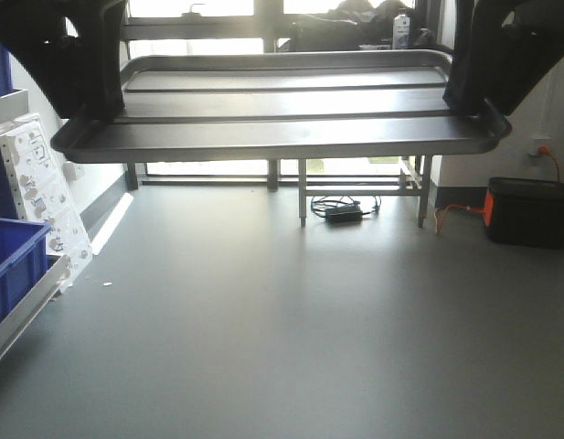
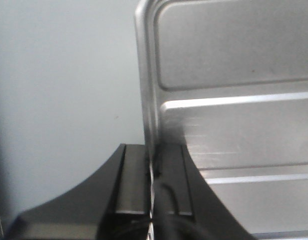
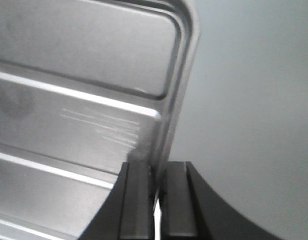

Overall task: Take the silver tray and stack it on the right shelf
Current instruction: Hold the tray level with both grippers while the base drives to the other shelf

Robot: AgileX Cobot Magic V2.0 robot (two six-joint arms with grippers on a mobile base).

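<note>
The silver tray (image 1: 282,101) hangs level in the air across the top of the front view, its two ridge lines running left to right. My left gripper (image 1: 103,114) is shut on its left rim and my right gripper (image 1: 473,105) is shut on its right rim. In the left wrist view the fingers (image 2: 135,180) pinch the tray's edge (image 2: 233,125) with grey floor beyond. In the right wrist view the fingers (image 3: 139,200) clamp the rim of the tray (image 3: 79,110) the same way. No roller shelf shows in any view.
A rack with a blue bin (image 1: 12,261) and a white panel (image 1: 44,197) stands at the left edge. Metal table legs (image 1: 303,197) and a power adaptor with cables (image 1: 344,212) are ahead. A black and orange box (image 1: 528,210) sits at the right wall.
</note>
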